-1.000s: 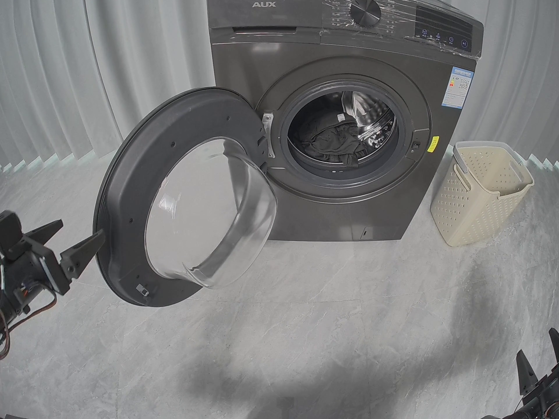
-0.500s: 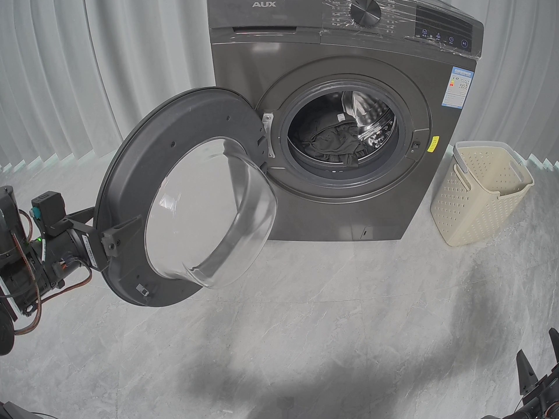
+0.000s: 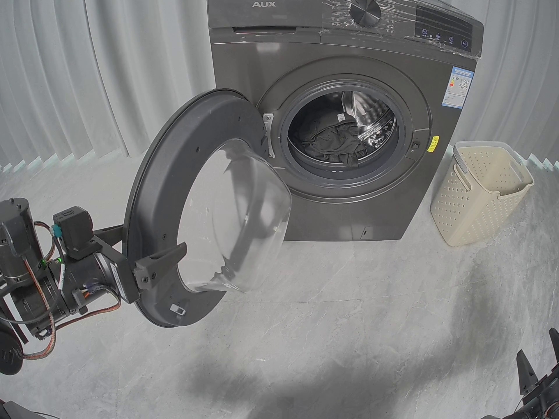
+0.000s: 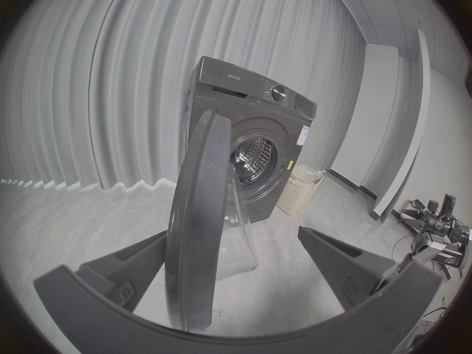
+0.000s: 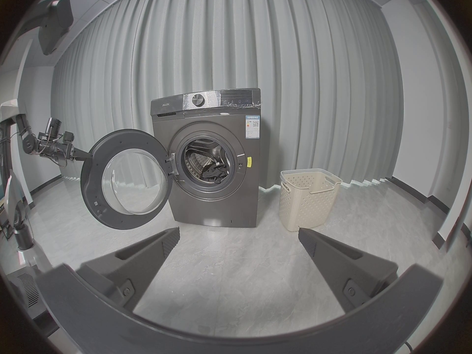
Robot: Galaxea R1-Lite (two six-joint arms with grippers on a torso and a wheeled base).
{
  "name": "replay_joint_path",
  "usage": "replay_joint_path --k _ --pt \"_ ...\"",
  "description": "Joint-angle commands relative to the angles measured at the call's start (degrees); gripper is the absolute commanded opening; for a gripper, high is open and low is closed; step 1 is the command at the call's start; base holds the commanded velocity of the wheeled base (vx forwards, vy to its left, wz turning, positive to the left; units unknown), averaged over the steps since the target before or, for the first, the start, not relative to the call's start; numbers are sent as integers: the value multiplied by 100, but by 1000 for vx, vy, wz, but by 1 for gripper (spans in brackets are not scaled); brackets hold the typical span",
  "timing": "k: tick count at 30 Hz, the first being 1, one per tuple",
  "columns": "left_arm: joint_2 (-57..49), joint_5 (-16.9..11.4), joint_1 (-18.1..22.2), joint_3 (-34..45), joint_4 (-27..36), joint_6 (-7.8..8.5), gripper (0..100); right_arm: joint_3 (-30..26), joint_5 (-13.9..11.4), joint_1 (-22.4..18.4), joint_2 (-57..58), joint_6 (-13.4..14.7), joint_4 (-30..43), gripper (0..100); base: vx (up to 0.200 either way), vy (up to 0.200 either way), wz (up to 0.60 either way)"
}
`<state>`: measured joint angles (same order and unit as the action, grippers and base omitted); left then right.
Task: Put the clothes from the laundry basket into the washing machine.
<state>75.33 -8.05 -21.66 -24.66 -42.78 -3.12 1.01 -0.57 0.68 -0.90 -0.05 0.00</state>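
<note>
**Clothes in the drum, door open**

The washer (image 3: 349, 117) stands with its round door (image 3: 169, 164) swung out. The cream basket (image 3: 466, 205) sits just beside the washer. Dark clothes (image 3: 332, 138) lie in the drum. The left gripper (image 3: 152, 240) is spread astride the door's rim. The right gripper (image 5: 238, 230) hangs low, fingers spread, well apart from the washer.

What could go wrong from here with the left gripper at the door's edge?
1. The left gripper stands open, its fingers straddling the rim of the door without clamping it; the rim could slip free, or a finger get pinched against the washing machine.
2. The dark clothes lie near the drum's mouth; a fold might catch in the seal.
</note>
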Motion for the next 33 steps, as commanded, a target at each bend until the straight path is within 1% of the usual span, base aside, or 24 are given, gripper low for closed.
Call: replay_joint_path --k 1,4,5,6,8,9,11,14,20,22,23,24,27,28,29,31,33 --pt "-35 5 -233 14 -3 -13 100 -101 -4 2 90 -4 0 100 0 0 0" --pt "-53 5 -541 -12 -3 -39 100 -101 -4 2 90 -4 0 100 0 0 0" --pt "-53 5 -576 -12 -3 -39 100 -101 -4 2 90 -4 0 100 0 0 0" --pt "-79 5 -743 -30 -11 -83 100 -101 -4 2 90 -4 0 100 0 0 0" --pt "-88 5 -875 -30 -29 -171 100 -101 -4 2 90 -4 0 100 0 0 0" --pt "-88 5 -901 -30 -29 -224 100 -101 -4 2 90 -4 0 100 0 0 0" --pt "-106 5 -892 -12 -55 -268 100 -101 -4 2 90 -4 0 100 0 0 0" --pt "-123 5 -857 5 -73 -268 100 -101 -4 2 90 -4 0 100 0 0 0" --pt "-835 40 -796 146 24 -294 100 -101 -4 2 90 -4 0 100 0 0 0" --pt "-835 40 -796 146 24 -294 100 -101 -4 2 90 -4 0 100 0 0 0" --pt "-1073 145 -593 243 59 -277 100 -101 -4 2 90 -4 0 100 0 0 0" --pt "-1134 189 -418 286 59 -259 100 -101 -4 2 90 -13 0 100 0 0 0" --pt "-1117 207 189 304 77 -224 100 -101 -4 2 90 -21 0 100 0 0 0" --pt "-1108 207 250 304 77 -215 100 -101 -4 2 90 -21 0 100 0 0 0" --pt "-1037 189 602 304 77 -154 100 -101 -4 2 90 -21 9 100 0 0 0" --pt "-888 163 830 304 59 -83 100 -101 -4 2 90 -21 9 100 0 0 0" --pt "-809 163 901 313 59 -66 100 -101 -4 2 90 -13 9 100 0 0 0"
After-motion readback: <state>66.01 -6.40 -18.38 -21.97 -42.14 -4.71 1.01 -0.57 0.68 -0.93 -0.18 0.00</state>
